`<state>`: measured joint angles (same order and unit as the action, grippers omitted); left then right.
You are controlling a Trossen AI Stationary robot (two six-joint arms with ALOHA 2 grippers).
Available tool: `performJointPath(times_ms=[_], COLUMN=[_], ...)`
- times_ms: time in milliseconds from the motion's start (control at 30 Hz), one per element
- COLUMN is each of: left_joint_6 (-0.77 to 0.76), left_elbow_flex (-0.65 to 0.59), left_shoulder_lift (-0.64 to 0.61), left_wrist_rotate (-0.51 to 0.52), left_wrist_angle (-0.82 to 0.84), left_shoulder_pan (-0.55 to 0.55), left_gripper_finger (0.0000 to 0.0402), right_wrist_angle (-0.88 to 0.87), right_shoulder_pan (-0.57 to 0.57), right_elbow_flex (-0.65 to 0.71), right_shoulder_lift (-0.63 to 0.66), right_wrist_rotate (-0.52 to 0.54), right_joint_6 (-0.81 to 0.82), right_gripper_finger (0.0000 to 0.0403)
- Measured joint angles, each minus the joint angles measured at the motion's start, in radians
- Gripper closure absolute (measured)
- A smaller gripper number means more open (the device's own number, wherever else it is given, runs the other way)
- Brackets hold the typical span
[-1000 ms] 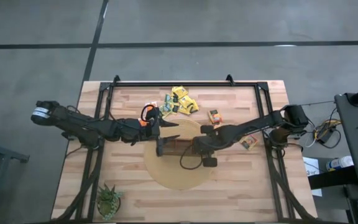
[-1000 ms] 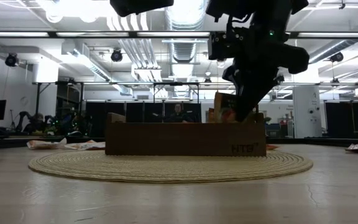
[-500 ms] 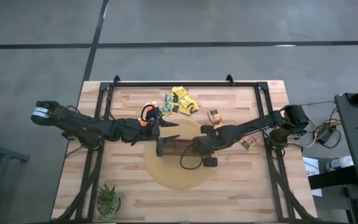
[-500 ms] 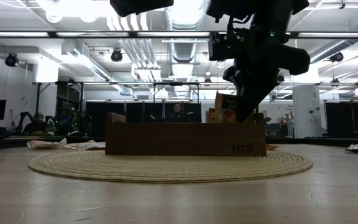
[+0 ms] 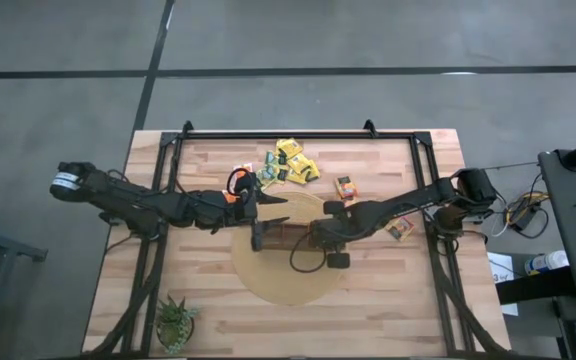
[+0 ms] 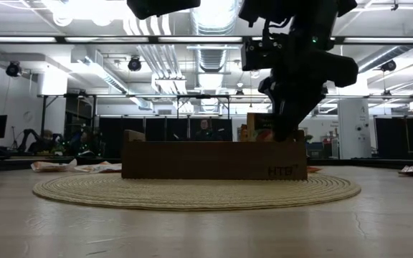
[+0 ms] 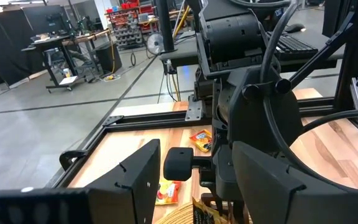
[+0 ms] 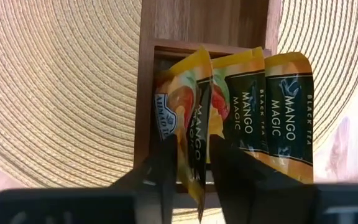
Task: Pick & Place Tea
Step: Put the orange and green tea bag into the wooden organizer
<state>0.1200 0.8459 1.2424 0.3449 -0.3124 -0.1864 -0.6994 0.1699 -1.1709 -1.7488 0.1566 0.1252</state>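
A long brown box (image 5: pixel 280 236) sits on a round woven mat (image 5: pixel 268 285) at the table's middle. My right gripper (image 8: pixel 194 177) points steeply down over the box's right end. It is open, one finger on each side of an orange tea sachet (image 8: pixel 194 130) that stands edge-on in the end compartment. A gap shows on both sides of the sachet. Two more sachets (image 8: pixel 244 118) stand beside it. In the low view the sachet (image 6: pixel 262 125) pokes above the box wall (image 6: pixel 214 161). My left gripper (image 5: pixel 273 198) waits open and level, just left of the box's far side.
Loose tea sachets lie in a heap (image 5: pixel 293 165) by the table's far edge. One lies alone (image 5: pixel 345 187) to its right and another (image 5: pixel 401 230) under the right arm. A small potted plant (image 5: pixel 175 322) stands at the near left corner. The dark frame rail (image 5: pixel 298 133) runs along the far edge.
In the low view my right gripper's fingers have spread a little. The sachet under them has gone from leaning to standing more upright in the box. Both arms have kept their places.
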Motion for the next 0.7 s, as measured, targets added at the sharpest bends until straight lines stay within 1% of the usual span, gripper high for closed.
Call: performJointPath(times_ms=[100, 200, 400, 467, 600, 700], left_joint_6=[0.0, 0.0, 0.0, 0.0, 0.0, 0.0], left_elbow_flex=[0.0, 0.0, 0.0, 0.0, 0.0, 0.0], left_shoulder_lift=[0.0, 0.0, 0.0, 0.0, 0.0, 0.0], left_wrist_rotate=[0.0, 0.0, 0.0, 0.0, 0.0, 0.0], left_wrist_angle=[0.0, 0.0, 0.002, 0.006, 0.008, 0.008], left_shoulder_pan=[0.0, 0.0, 0.0, 0.0, 0.0, 0.0], left_gripper_finger=[0.0207, 0.0207, 0.0207, 0.0207, 0.0207, 0.0207], right_wrist_angle=[-0.017, -0.064, -0.074, -0.072, -0.094, -0.117], right_shoulder_pan=[-0.003, -0.003, -0.003, -0.002, -0.003, -0.003], right_elbow_flex=[-0.004, -0.04, -0.092, -0.095, -0.09, -0.092], right_shoulder_lift=[0.006, 0.006, 0.007, 0.008, 0.008, 0.008], right_wrist_rotate=[0.0, 0.002, 0.015, 0.071, 0.232, 0.283], right_joint_6=[-0.02, -0.019, -0.001, 0.003, 0.003, 0.004], right_gripper_finger=[0.0286, 0.0276, 0.0271, 0.0274, 0.0283, 0.0288])
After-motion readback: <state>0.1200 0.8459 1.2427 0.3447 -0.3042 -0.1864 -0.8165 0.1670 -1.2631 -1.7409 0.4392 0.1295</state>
